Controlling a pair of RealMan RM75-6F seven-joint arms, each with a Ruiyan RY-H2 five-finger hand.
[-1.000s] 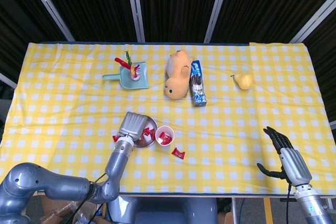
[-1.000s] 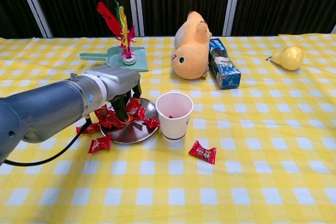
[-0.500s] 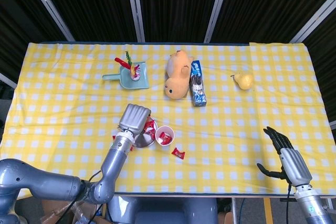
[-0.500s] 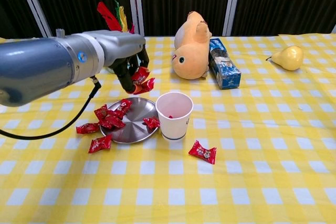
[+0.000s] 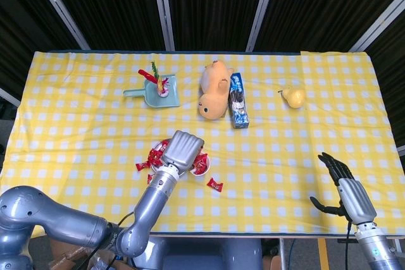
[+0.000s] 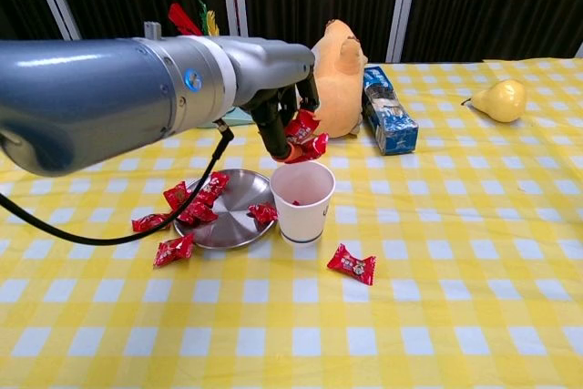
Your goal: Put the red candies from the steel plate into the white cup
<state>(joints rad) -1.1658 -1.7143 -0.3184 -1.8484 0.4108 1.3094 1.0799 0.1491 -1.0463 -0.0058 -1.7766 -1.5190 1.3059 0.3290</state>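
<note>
Left hand [image 6: 278, 102] above the white cup [image 6: 301, 199], fingers closed around a small bunch of red candies [image 6: 304, 137] held just over the cup's mouth. Cup stands upright, touching the right edge of the steel plate [image 6: 230, 222]; one candy visible inside the cup.

Plate candies [image 6: 199, 200]: a few on the left part of the plate, one on its right rim beside the cup. Two loose candies [image 6: 162, 236] on the tabletop [image 6: 455, 298] left of the plate; one stray candy [image 6: 352, 264] right of the cup, apart from it.

Right hand [image 5: 342, 189] at the near right edge of the tabletop, fingers spread, holding nothing, well apart from everything.

Behind the cup: orange plush toy [image 6: 333, 79], blue box [image 6: 388, 120] just beside it, print too small to read. Teal dustpan [image 5: 152, 95] with a feather shuttlecock [image 5: 157, 78] on it, far left. Pear [image 6: 498, 99] far right. Yellow checked cloth covers the tabletop. Nothing between the held candies and the cup.
</note>
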